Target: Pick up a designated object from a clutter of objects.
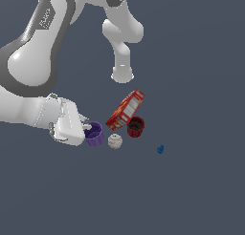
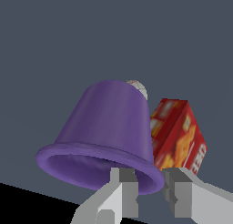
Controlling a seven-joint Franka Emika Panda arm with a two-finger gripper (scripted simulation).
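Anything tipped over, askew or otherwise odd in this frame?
Yes. The purple cup is tilted toward its side at the gripper, one finger inside its rim and one outside. The red printed box slants rather than lying flat. The dark red cup stands upright.

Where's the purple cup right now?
In the exterior view the small purple tapered cup sits at the pincer, toward that view's left, with the white ball just to its right; the wrist view shows its rim between the fingers.

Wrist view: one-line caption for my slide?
Gripper fingers straddling the purple cup's rim, red box and white ball behind.
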